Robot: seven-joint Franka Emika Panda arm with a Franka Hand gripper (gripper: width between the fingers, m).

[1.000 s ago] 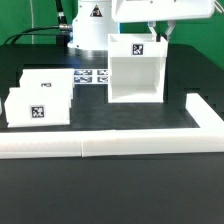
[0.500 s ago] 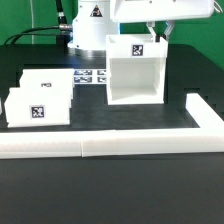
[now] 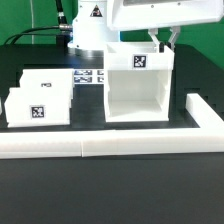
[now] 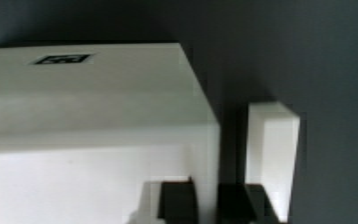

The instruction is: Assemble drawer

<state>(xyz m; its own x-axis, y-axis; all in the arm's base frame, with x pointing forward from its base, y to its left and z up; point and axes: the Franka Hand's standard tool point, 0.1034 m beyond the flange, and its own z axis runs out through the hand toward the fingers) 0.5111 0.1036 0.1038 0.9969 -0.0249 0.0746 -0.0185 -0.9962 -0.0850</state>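
Note:
The drawer housing [image 3: 137,85], a large white box with its open side facing the front and a tag on top, stands right of centre. My gripper [image 3: 165,40] is at its top right edge, shut on the right side wall. In the wrist view the gripper [image 4: 217,205] has its dark fingers [image 4: 176,205] on either side of that wall's edge, beside the housing's tagged top [image 4: 87,110]. Two small tagged trays [image 3: 40,98] stand together at the exterior view's left, apart from the housing.
A long low white border rail [image 3: 100,147] runs along the front and turns back at the exterior view's right [image 3: 205,115], close to the housing; it also shows in the wrist view [image 4: 275,140]. The marker board [image 3: 90,77] lies behind, near the robot base [image 3: 90,30].
The housing has moved toward the front and the exterior view's right, nearer the rail, with the gripper holding it. The trays have not moved.

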